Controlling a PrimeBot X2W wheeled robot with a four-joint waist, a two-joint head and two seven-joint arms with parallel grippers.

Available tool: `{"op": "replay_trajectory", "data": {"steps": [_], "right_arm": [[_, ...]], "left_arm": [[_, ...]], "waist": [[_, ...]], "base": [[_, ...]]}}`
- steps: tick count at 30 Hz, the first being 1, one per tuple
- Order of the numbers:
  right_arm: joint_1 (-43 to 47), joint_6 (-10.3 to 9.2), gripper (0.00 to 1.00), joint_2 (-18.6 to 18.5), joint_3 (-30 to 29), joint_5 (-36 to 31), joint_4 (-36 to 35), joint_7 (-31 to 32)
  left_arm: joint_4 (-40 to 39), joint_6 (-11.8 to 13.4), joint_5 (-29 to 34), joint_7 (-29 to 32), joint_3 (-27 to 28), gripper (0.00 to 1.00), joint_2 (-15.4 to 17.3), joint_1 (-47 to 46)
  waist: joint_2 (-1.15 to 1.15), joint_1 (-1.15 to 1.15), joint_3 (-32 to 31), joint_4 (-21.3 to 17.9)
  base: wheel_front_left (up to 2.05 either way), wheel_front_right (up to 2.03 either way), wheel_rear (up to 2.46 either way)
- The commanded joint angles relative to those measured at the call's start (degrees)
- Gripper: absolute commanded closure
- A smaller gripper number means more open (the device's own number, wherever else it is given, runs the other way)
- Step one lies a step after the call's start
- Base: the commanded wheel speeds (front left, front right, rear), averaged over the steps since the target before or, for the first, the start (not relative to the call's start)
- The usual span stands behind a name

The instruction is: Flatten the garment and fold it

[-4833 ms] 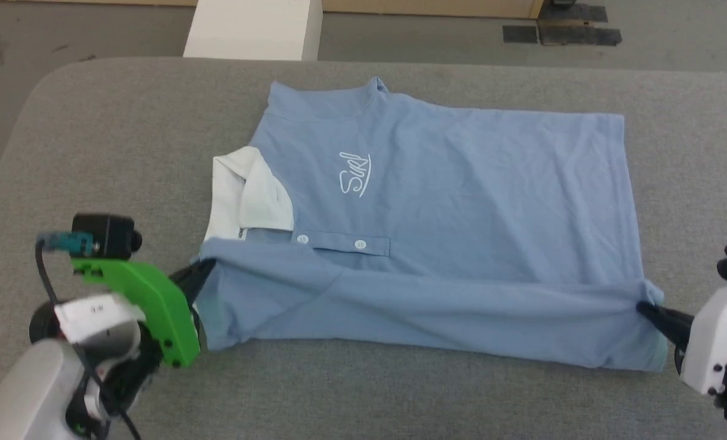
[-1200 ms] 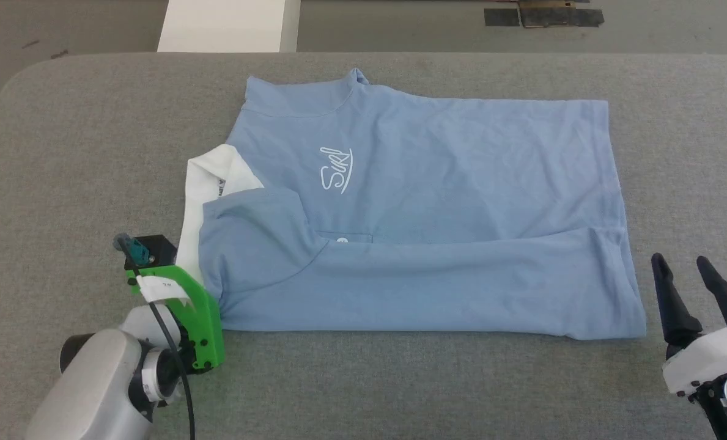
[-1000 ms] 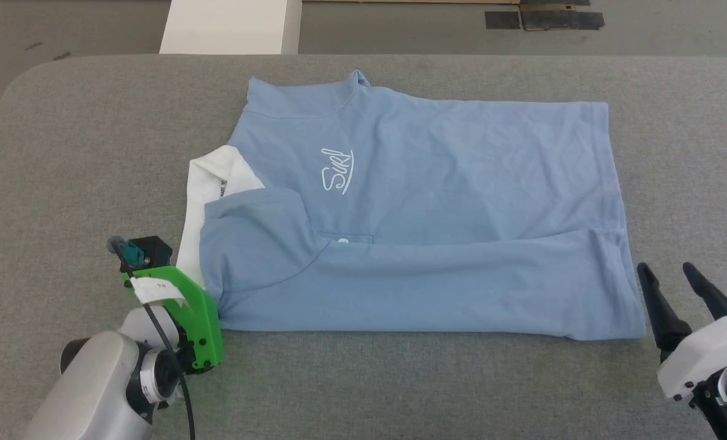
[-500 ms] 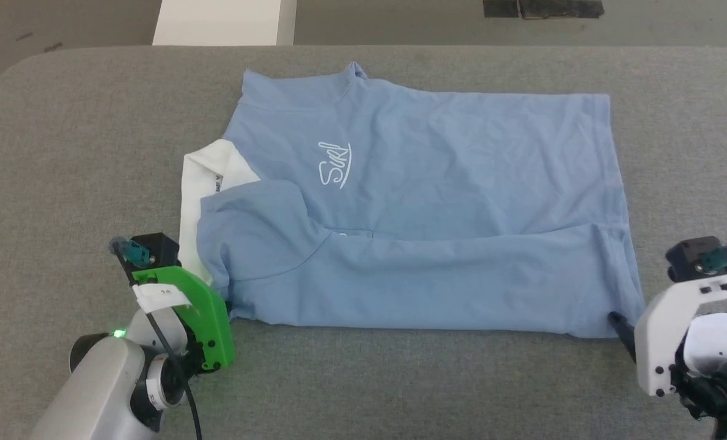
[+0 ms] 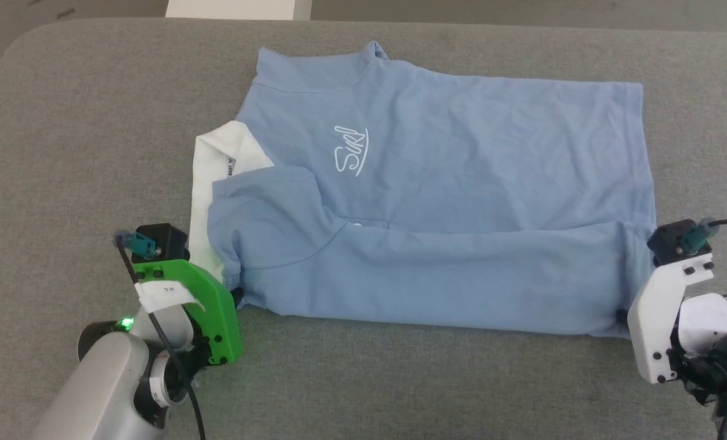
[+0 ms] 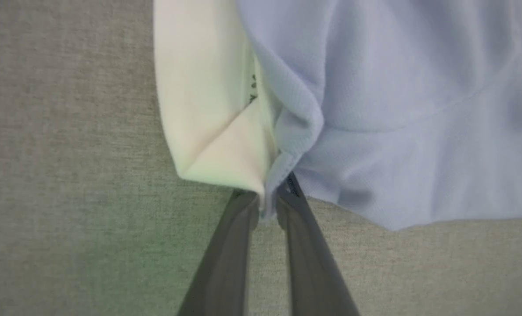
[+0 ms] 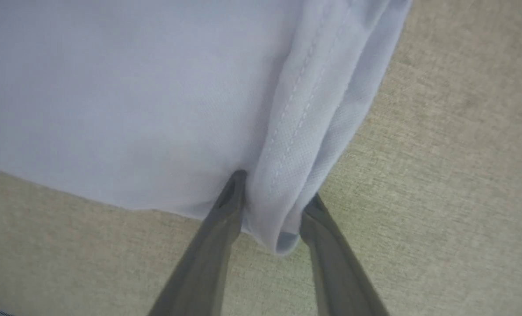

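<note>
While L gripper [image 6: 267, 204] clamps 8 o'clock corner of light blue knit polo shirt [image 5: 449, 183] on grey fabric-topped table [image 5: 94, 122], R gripper [image 7: 274, 197] sits fingers apart astride 4 o'clock hem, so shallow pinch may drop layers.

A white script logo [image 5: 351, 151] on the chest of the light blue polo shirt [image 5: 461, 183] reads roughly "Surf", with a swoosh under it. Small dark print [image 5: 229, 166] inside the white collar [image 5: 216, 153] is too small to read, as are the marks on the white tag [image 5: 166, 294] on the left arm's green mount [image 5: 216, 318]
</note>
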Motion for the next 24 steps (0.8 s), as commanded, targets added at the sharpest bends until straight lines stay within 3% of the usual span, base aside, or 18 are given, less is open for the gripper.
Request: {"op": "replay_trajectory", "data": {"steps": [1, 11, 18, 24], "right_arm": [[0.7, -0.09, 1.00, 0.2, 0.1, 0.5, 2.2, -0.2], [0.1, -0.09, 1.00, -0.9, -5.5, 2.7, -0.6, -4.8], [4.8, -0.09, 1.00, -2.4, -7.4, 4.7, -3.7, -3.1], [9.6, -0.09, 1.00, -1.5, -7.5, 5.7, -3.7, -2.0]], "left_arm": [[0.6, 0.4, -0.5, -0.4, 0.1, 1.00, -0.4, 0.1], [-1.1, 0.8, -3.5, -3.8, 4.4, 1.00, -0.6, 2.2], [-6.2, 2.9, -5.0, -3.8, 7.1, 1.00, 1.2, 7.4], [-9.2, 5.3, -5.4, -2.2, 7.0, 1.00, 2.2, 13.7]], "waist": [[0.00, 0.00, -0.1, -0.1], [0.00, 0.00, -4.5, -0.9], [0.00, 0.00, -8.7, -1.2], [0.00, 0.00, -9.5, -1.2]], "base": [[0.00, 0.00, 0.00], [0.00, 0.00, 0.00], [0.00, 0.00, 0.00], [0.00, 0.00, 0.00]]}}
